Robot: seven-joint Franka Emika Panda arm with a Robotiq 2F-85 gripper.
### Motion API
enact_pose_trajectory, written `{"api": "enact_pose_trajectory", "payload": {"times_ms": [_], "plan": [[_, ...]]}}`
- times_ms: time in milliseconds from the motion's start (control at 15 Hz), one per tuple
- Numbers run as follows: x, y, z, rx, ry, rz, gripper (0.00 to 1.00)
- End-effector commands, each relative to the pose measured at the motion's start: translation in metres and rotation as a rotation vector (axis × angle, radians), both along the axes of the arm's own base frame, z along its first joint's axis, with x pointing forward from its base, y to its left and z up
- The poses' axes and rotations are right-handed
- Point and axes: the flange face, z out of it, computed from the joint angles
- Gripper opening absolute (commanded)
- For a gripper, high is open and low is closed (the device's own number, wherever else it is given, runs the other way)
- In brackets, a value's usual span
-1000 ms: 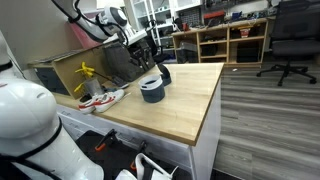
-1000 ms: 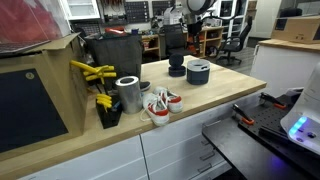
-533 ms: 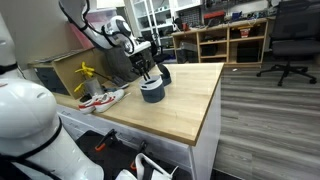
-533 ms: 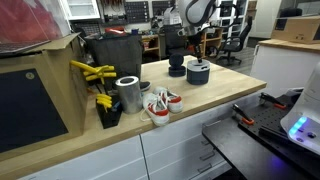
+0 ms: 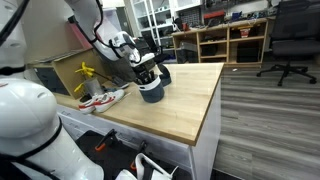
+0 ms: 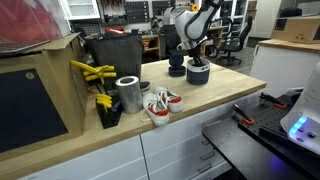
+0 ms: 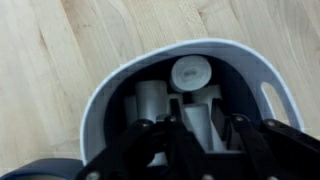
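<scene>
**Working the Hand Inside the Bowl**

The hand [image 7: 178,108] sits inside the dark bowl [image 6: 198,76]. The bowl stands on the table [image 6: 215,100], just in front of a second dark container [image 6: 176,68]. It is well apart from the sneakers [image 6: 160,104] and the metal cup [image 6: 129,93]. In the wrist view, several white rolls lie in the bowl around and just beyond the fingertips. The fingers stand a little apart, but you cannot tell from these views whether they are released or clamped on anything.

1. Hold the hand vertical and centred, so that neither finger presses on the rim.
2. Move slowly. The bowl looks light and is likely to slide or tip if a finger pushes its wall.
3. Check the white rolls against the fingertips in the wrist view before any change of grip.
4. Withdraw straight up. A sideways pull could drag the bowl against the second dark container.
</scene>
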Motion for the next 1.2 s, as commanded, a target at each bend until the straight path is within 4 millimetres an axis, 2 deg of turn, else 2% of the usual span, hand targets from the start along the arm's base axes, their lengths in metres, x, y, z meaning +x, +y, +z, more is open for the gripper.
{"api": "enact_pose_trajectory", "payload": {"times_ms": [0, 267, 533, 667, 1067, 1133], "plan": [[0.011, 0.007, -0.006, -0.003, -0.011, 0.032, 0.69], [0.015, 0.009, -0.014, 0.001, -0.003, 0.037, 0.98], [0.011, 0.006, -0.018, 0.006, 0.015, 0.033, 0.96], [0.010, 0.005, -0.018, 0.012, 0.023, 0.029, 0.99], [0.005, 0.004, -0.013, 0.034, 0.027, 0.024, 0.96], [0.005, 0.004, -0.013, 0.037, 0.025, 0.021, 0.64]]}}
